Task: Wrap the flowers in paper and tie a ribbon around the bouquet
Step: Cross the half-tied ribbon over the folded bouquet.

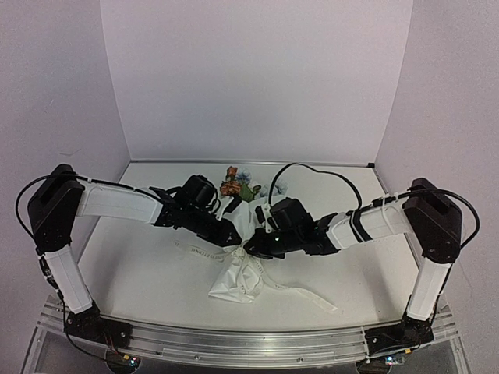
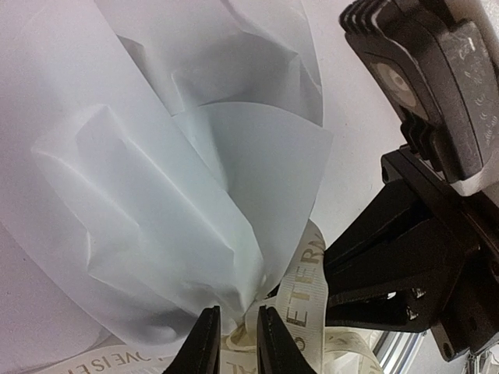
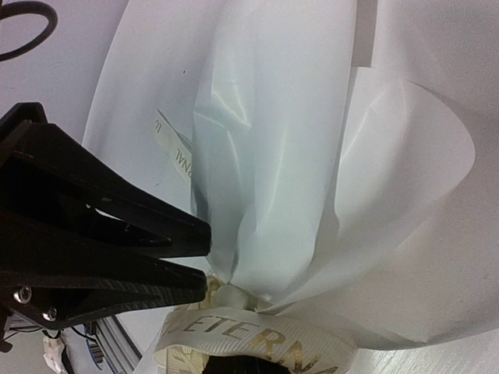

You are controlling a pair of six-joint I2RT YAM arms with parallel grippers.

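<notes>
The bouquet lies in the middle of the table, its white paper (image 1: 234, 276) gathered into a cone. The flowers (image 1: 234, 187), orange and pale blue, stick out of its far end. The cream ribbon (image 2: 306, 292), printed with gold letters, circles the pinched neck of the paper (image 2: 156, 202). My left gripper (image 2: 238, 343) reaches in from the left, its jaws nearly together on a fold of ribbon at the knot. Facing it from the right, my right gripper (image 1: 251, 248) is shut, and the ribbon (image 3: 257, 339) loops tight across its hidden tips. Both arms cover the neck in the top view.
Loose ribbon tails trail over the table to the near right (image 1: 308, 296) and to the left (image 1: 195, 251). White walls close off the back and both sides. A metal rail (image 1: 234, 343) runs along the near edge. A black cable (image 1: 312, 167) arches over the right arm.
</notes>
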